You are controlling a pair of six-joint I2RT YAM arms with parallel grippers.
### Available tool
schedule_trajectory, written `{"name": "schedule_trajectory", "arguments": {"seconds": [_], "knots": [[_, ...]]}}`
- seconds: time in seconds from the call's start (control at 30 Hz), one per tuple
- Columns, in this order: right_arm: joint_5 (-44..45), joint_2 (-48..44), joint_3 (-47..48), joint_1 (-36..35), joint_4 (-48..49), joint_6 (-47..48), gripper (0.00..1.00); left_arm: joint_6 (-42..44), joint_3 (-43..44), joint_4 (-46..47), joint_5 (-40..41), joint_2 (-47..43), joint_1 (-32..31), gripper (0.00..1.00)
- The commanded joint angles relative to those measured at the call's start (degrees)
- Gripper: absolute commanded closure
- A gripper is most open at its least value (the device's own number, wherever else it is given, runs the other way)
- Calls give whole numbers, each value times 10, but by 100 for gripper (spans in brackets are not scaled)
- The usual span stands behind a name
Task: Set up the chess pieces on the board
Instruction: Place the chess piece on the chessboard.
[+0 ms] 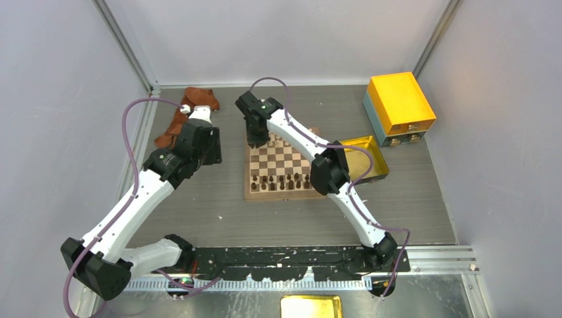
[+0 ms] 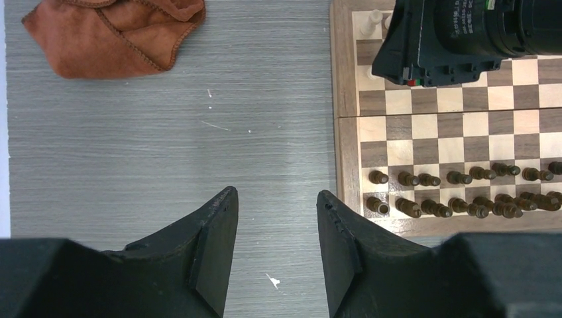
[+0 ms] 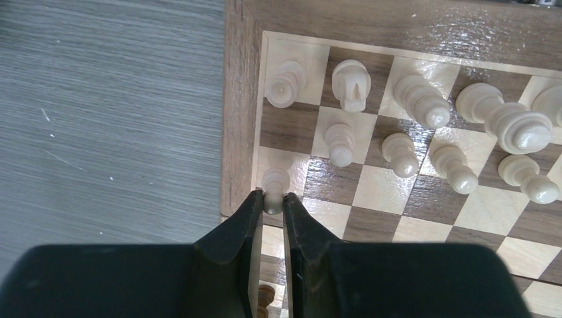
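Cream pawn, one, pinched in right tool; four pawns stand free; left tool half-open, empty.

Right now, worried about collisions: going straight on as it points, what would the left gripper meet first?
The left gripper would likely meet bare table, just beside the board.

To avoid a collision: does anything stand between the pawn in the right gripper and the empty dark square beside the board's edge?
Nothing visible does. The right gripper holds the pawn just next to that empty square; the neighbouring pawn stands to the side.
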State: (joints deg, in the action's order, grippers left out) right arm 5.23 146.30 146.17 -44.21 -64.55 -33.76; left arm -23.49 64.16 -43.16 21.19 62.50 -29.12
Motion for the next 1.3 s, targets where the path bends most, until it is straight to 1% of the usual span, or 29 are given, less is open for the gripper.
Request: {"name": "schedule_trajectory", "arguments": {"seconds": [0.0,0.33,0.5,0.6,0.7,0.8,0.93,1.27], "knots": [[-6,2,35,1,20,-1,93,11,-3,22,1,-10,-11,50],[-18,10,27,2,20,-6,88,10,-8,25,4,-8,-16,45],[-17,10,22,2,19,-5,86,8,-13,29,3,-10,-17,39],[-15,7,19,2,19,-3,83,6,-18,33,1,-12,-17,35],[-14,4,19,3,19,-2,78,6,-20,34,1,-13,-17,33],[-15,2,21,2,23,-1,71,7,-20,34,3,-15,-17,33],[-16,-2,22,2,25,3,63,7,-18,35,2,-14,-17,33],[-16,-23,24,2,31,8,61,8,-8,30,5,-12,-17,33]]}}
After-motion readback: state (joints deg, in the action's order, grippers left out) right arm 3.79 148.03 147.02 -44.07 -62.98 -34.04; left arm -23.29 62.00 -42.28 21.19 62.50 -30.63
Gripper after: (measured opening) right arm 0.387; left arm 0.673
